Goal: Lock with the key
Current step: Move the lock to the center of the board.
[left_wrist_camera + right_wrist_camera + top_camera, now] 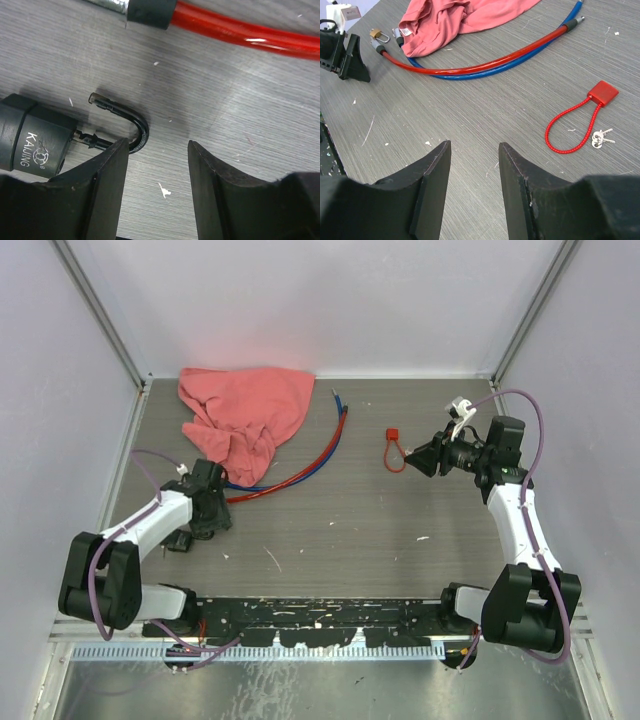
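- left gripper (157, 150): low over the table (240, 110), jaws apart. Only bare wood-grain surface shows in the gap, and nothing is clamped.
- black padlock (32, 142): lies on its side on the table at the left of the left wrist view. It has white lettering on its body and is partly hidden behind the finger (107, 170) on that side.
- shackle (134, 125): stands open, with one leg ending free of the padlock body. Its bend is just beside the tip of that same finger; whether they touch cannot be told.
- red cable (240, 30): crosses the upper edge of the left wrist view and ends in a black collar (150, 10). It lies apart from the black padlock.
- right gripper (474, 150): above the table at the right side, jaws apart and empty.
- keys (601, 137): a small silver bunch lying flat on the table, right of the right gripper in its wrist view. They are just beside the loop of the red cable lock (603, 93) and well apart from the black padlock, which is on the other side of the table.
- blue cable (520, 60): runs alongside the red cable in a long arc across the middle of the table.
- pink cloth (245, 410): crumpled at the far left of the table, lying over part of the blue cable.
- brass padlock (379, 35): small, at the edge of the pink cloth, near one end of the red cable.
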Controlling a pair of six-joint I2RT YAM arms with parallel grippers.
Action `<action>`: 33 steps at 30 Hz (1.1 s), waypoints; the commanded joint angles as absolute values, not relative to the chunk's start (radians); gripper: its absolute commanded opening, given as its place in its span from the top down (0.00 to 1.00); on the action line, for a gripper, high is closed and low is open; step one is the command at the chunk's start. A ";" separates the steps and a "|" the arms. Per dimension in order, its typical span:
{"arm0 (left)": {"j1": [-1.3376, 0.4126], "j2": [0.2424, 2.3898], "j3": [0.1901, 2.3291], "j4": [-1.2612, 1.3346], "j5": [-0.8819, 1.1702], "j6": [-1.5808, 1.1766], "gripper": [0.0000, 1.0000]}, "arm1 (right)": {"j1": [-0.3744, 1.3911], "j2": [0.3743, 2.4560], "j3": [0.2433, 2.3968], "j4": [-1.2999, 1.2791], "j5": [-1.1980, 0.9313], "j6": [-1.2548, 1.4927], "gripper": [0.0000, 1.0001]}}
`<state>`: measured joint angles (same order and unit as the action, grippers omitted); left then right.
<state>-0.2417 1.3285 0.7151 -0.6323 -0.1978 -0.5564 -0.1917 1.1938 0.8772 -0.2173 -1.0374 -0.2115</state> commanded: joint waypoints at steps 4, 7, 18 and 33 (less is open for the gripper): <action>-0.222 1.338 0.680 -0.593 -0.204 -0.615 0.55 | -0.190 1.195 0.926 -0.203 -1.050 -0.219 0.51; -0.219 1.351 0.675 -0.592 -0.194 -0.621 0.59 | -0.190 1.194 0.925 -0.204 -1.049 -0.220 0.51; -0.218 1.348 0.647 -0.535 0.010 -0.640 0.87 | -0.191 1.195 0.926 -0.204 -1.052 -0.219 0.51; -0.501 1.330 0.638 -0.293 0.204 -0.915 0.99 | -0.191 1.206 0.925 -0.204 -1.061 -0.215 0.51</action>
<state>-0.4023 1.3125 0.6144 -0.4442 0.1287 -0.7841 -0.1917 1.2018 0.8791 -0.2180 -1.0401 -0.2111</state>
